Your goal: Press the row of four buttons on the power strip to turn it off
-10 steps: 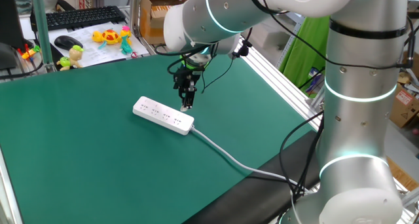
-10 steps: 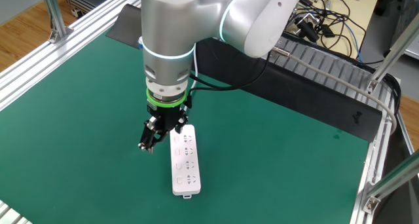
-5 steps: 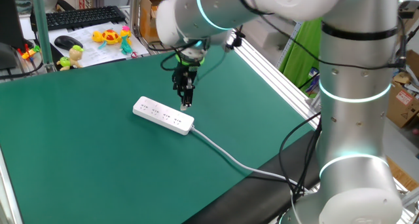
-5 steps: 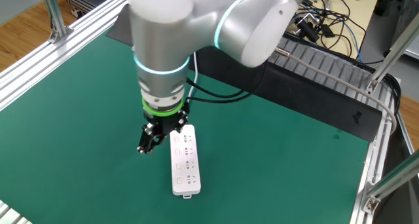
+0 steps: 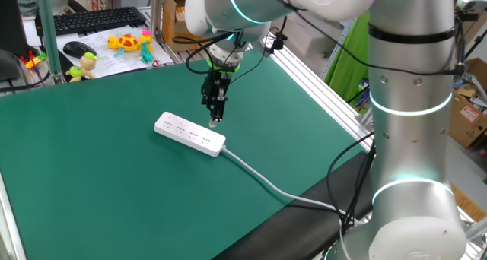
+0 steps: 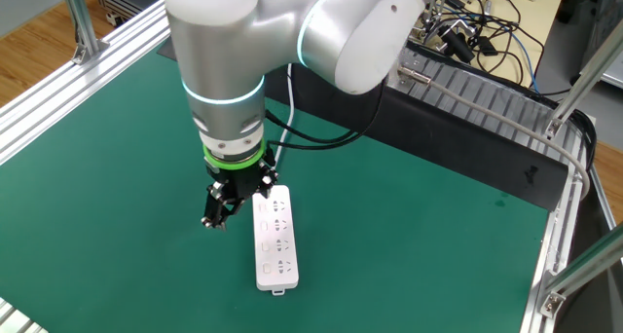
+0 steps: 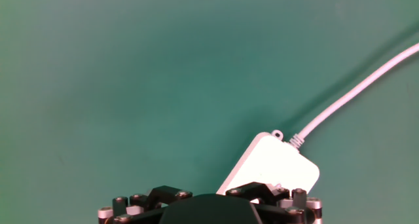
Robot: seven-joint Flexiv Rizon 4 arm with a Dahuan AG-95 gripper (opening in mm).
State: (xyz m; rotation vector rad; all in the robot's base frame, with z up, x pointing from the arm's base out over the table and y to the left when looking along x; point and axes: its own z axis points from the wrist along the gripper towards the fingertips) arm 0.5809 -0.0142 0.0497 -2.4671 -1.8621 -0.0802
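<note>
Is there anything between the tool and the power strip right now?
Nothing visible. The tool hangs just beside the power strip near its cable end, with only bare green mat around them.

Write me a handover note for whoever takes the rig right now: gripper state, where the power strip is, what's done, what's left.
Gripper: open, holding nothing, hovering beside the cable end of the power strip.
Power strip: flat on the green table, cable trailing off toward the arm's base.
Done: approach only; the pictures don't show any button pressed.
Left: bring the fingers over the row of four buttons and press each.
</note>
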